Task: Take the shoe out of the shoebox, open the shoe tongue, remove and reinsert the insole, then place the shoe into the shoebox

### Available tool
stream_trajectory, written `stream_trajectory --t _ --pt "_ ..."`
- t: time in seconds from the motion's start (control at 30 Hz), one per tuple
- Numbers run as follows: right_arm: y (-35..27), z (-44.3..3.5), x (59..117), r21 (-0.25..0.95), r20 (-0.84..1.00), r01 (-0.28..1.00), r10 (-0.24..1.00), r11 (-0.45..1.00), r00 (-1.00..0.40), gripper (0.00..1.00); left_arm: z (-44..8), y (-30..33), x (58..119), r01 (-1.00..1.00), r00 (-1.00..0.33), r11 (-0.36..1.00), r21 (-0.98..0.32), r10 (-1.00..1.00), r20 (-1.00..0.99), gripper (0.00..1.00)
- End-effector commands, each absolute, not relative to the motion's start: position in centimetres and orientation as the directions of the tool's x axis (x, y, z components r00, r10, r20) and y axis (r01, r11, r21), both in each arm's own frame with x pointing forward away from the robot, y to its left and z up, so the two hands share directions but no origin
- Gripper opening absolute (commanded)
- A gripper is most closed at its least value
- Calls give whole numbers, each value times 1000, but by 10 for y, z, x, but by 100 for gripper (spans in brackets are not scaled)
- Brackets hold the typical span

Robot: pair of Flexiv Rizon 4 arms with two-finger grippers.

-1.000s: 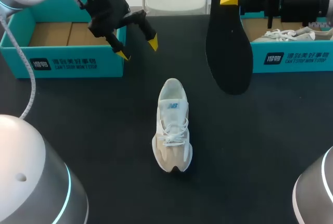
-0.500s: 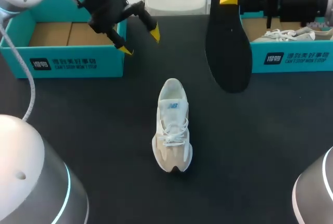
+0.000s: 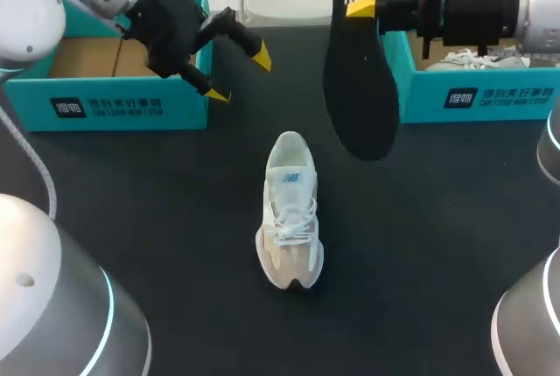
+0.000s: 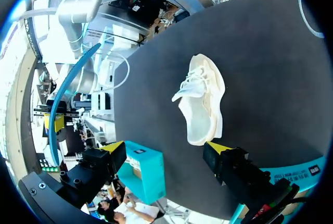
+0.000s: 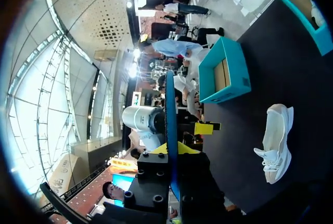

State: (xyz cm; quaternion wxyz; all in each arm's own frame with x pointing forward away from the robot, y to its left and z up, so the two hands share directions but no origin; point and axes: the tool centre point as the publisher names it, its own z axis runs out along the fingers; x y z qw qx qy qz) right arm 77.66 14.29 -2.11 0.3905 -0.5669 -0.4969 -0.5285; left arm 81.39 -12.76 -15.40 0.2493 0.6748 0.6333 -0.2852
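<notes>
Evidently the removal half of the insole step is done. The black insole (image 3: 354, 79) hangs toe-down in the upper middle of the head view, above the dark counter (image 3: 131, 219). The fingers of the right gripper (image 3: 363, 4) pinch it at its heel end, and the right wrist view shows it edge-on between those fingers.

The white shoe (image 3: 291, 210) stands on its sole at the centre of the frame, apart from everything, with its opening toward the top of the frame. The left gripper (image 3: 239, 77) hovers at upper left, just in front of the teal shoebox (image 3: 105, 105). Its fingers are spread wide and hold nothing, and in its wrist view the shoe lies ahead of them.

Reinsertion therefore seems to be the step in hand. I judge the next move calls for lowering the insole's free end into the shoe's opening. The left fingers will probably need to steady the shoe or hold back the tongue, since a light shoe may slide when pushed.
</notes>
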Motion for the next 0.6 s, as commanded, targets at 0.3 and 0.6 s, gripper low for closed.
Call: stream_trajectory --t 0.3,0.6 --pt "147 -21 778 82 987 976 154 -204 -51 0 -156 -127 812 997 37 -69 -18 710 -703 100" --pt "152 -27 787 -10 992 972 119 -234 39 0 -159 -125 792 995 97 -15 101 443 -891 100"
